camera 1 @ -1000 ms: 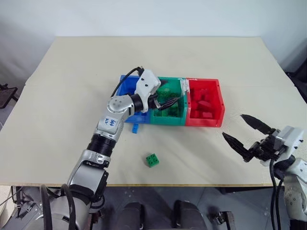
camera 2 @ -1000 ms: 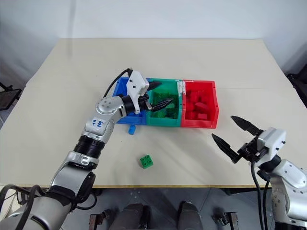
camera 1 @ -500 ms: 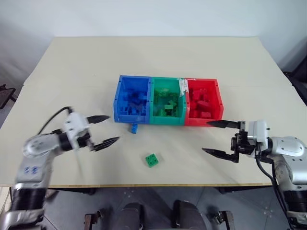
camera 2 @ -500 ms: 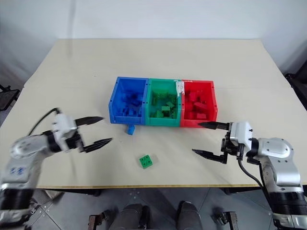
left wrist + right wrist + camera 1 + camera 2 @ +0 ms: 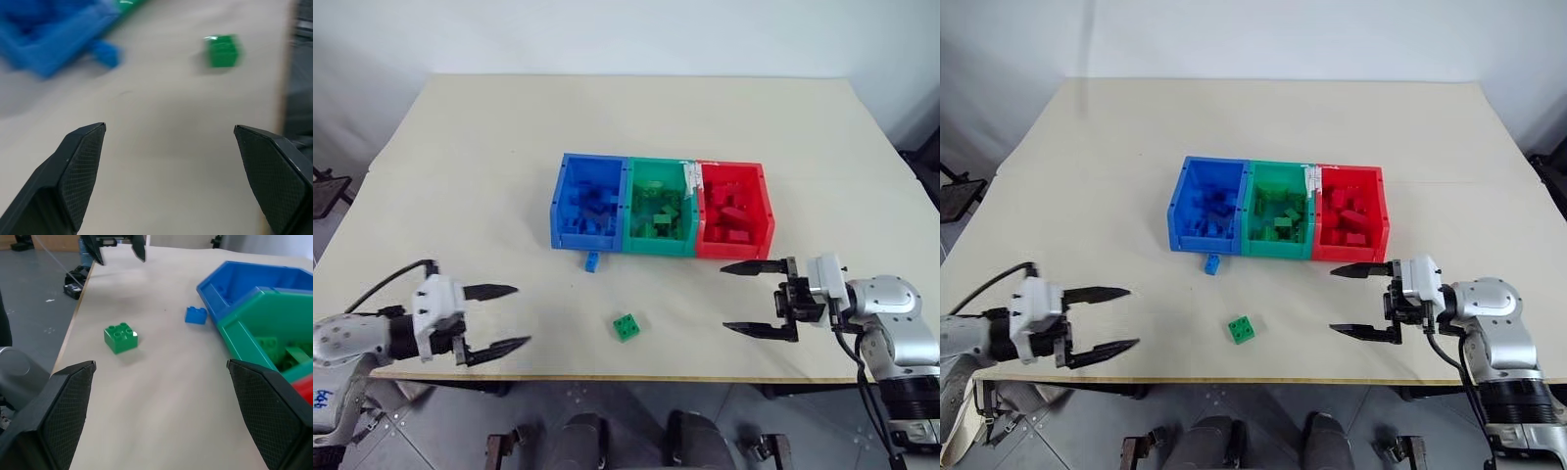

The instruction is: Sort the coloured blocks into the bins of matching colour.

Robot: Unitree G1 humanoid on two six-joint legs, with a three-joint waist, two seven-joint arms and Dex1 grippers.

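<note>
1. Left wrist view is blurred for me: the green block and the small blue block read as smears, and the blue bin is cut off at the frame edge.
2. Right wrist view gives me the green block's four studs crisply; the red bin is only a sliver at the edge.
3. From the left eye view I see all three joined bins mid-table, blue, green, then red, each holding bricks I cannot count.
4. Small blue block lies just in front of the blue bin; green block sits alone nearer the front edge.
5. Left gripper hovers over the front left edge, fingers spread wide, empty.
6. Right gripper hangs in front of the red bin, pointing left, jaws wide, holding nothing.
</note>
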